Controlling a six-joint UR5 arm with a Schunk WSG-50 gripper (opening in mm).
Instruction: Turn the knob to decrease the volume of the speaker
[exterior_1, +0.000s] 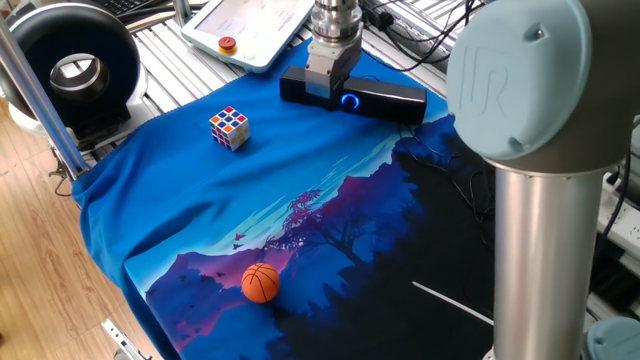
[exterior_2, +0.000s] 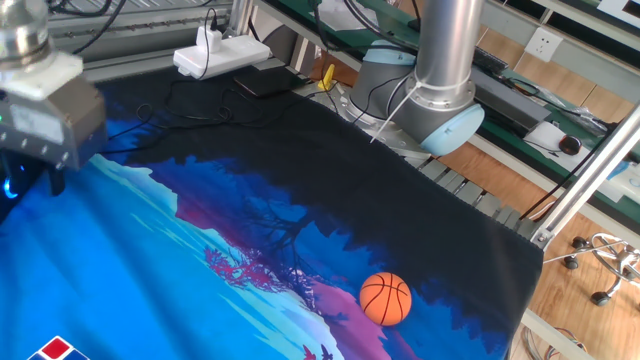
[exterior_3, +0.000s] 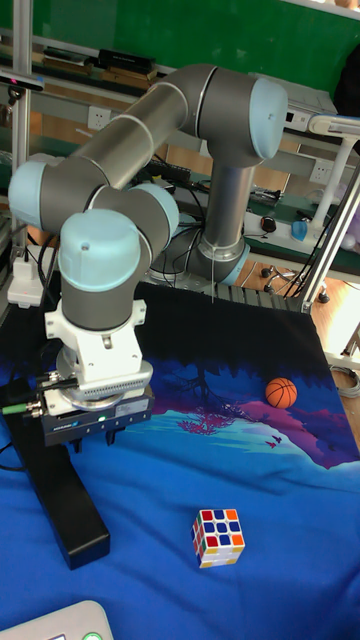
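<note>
Gripper (exterior_1: 336, 96) sits low over the middle of the speaker (exterior_1: 390, 99), at the far edge of the blue mat (exterior_1: 250, 190). Knob (exterior_1: 350, 100) glows blue just right of the gripper body. Fingers hidden behind the body; cannot tell if apart or clamped. Rubik's cube (exterior_1: 229, 127) lies left of the speaker, orange ball (exterior_1: 261, 282) well apart at the near edge.

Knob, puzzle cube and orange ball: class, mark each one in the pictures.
knob (exterior_1: 349, 100), one fixed view, its blue-lit ring.
puzzle cube (exterior_1: 229, 127), one fixed view, its top face.
orange ball (exterior_2: 385, 298), the other fixed view, its middle.
</note>
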